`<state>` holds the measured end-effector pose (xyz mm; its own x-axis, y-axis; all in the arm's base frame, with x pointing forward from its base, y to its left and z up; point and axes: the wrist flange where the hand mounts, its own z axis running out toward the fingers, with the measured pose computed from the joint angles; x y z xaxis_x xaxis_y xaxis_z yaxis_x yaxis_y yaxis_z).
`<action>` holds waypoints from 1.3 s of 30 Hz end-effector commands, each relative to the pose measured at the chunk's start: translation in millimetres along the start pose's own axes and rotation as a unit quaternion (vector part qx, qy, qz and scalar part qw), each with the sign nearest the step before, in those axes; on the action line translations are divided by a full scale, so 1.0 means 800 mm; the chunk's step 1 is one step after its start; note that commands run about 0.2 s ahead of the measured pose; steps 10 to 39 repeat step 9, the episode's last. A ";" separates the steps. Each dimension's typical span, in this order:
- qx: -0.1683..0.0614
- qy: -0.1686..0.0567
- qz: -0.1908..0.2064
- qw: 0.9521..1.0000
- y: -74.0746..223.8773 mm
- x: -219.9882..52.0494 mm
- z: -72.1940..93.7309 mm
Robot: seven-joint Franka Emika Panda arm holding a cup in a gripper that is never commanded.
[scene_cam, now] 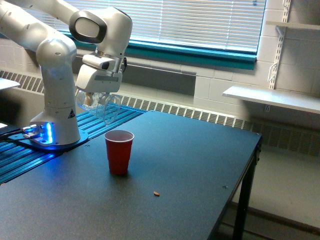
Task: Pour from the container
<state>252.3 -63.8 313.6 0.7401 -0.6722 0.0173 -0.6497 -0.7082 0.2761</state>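
Note:
My gripper is shut on the container, a small clear plastic cup held tilted with its mouth pointing down and toward the exterior view's right. A few brown bits show near its base by the fingers. It hangs above and slightly left of the red cup, which stands upright on the dark table. Nothing is falling between them.
One small brown nut lies on the table to the right of the red cup. The arm's base stands on a blue-lit ribbed platform at the left. The table's edge runs down the right side; a white shelf hangs on the wall.

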 end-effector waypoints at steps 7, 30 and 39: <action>-0.011 0.012 -0.011 1.000 -0.021 -0.002 0.013; -0.010 0.014 -0.012 1.000 -0.021 -0.002 0.013; -0.010 0.014 -0.012 1.000 -0.021 -0.002 0.013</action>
